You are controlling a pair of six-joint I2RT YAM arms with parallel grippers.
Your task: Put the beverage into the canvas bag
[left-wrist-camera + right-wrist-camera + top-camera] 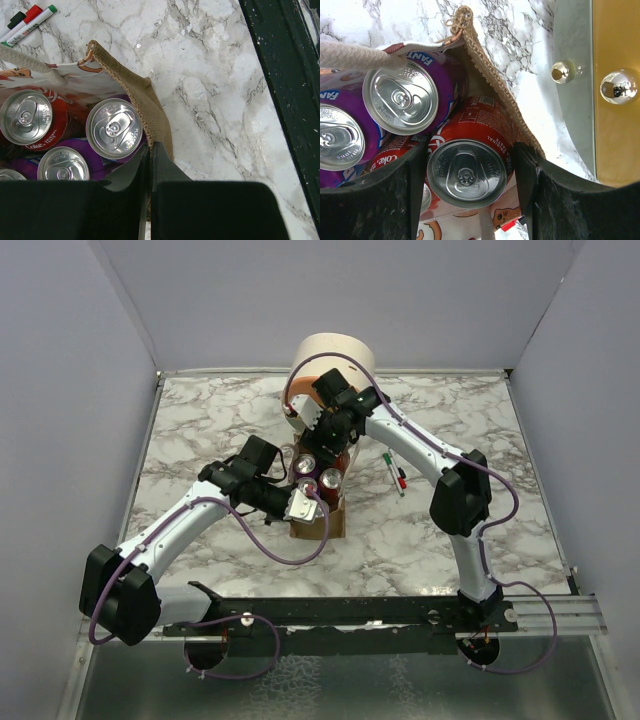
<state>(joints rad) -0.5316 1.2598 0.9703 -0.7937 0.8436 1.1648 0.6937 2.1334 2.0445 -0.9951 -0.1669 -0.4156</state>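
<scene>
The tan-brown canvas bag [334,521] stands mid-table with several cans upright inside. My right gripper [470,167] is shut on a red Coke can [467,175], holding it by its sides inside the bag's far corner, next to the burlap wall [495,82] and two purple Fanta cans [407,97]. In the top view it [335,445] hangs over the bag's far end. My left gripper [150,148] is shut on the bag's burlap rim [150,107] at the near end, beside a purple can [114,128] and a red can [25,117].
A large cream cylinder [335,352] with a yellow drawer front and metal knobs [615,85] stands just behind the bag. Marker pens [395,475] lie to the bag's right on the marble. A dark rail [285,75] runs along the near table edge.
</scene>
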